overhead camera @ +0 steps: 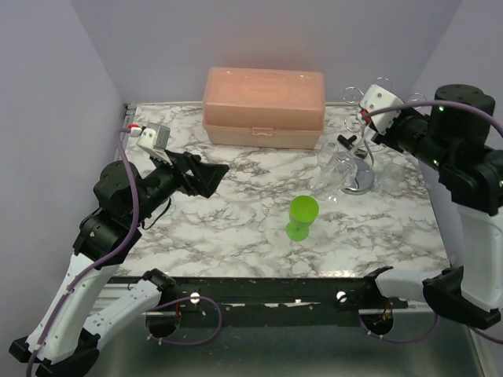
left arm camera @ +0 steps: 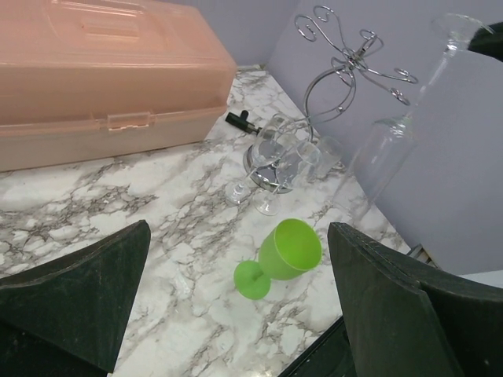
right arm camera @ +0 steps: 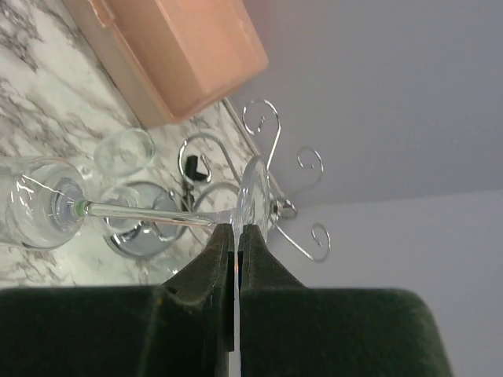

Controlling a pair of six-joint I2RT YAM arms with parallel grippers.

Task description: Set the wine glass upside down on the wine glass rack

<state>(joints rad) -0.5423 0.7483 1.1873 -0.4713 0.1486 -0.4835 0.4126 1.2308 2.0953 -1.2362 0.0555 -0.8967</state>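
Observation:
A clear wine glass [right arm camera: 141, 214] hangs upside down, and my right gripper [right arm camera: 236, 229] is shut on the rim of its round foot [right arm camera: 253, 196]. Its bowl [left arm camera: 385, 153] points down toward the table, just right of the wine glass rack [left arm camera: 346, 71]. The rack is a silver wire stand with curled arms [right arm camera: 263, 118] and a shiny round base [overhead camera: 360, 179]. In the top view my right gripper [overhead camera: 364, 118] is up at the rack's arms. My left gripper [left arm camera: 237, 236] is open and empty above the table's left-middle [overhead camera: 212, 174].
A green plastic goblet [overhead camera: 302, 216] stands on the marble table [overhead camera: 236, 228] in front of the rack. Other clear glasses [left arm camera: 271, 157] crowd the rack's base. A pink lidded box [overhead camera: 263, 106] sits at the back. A small black object [left arm camera: 240, 120] lies behind the rack.

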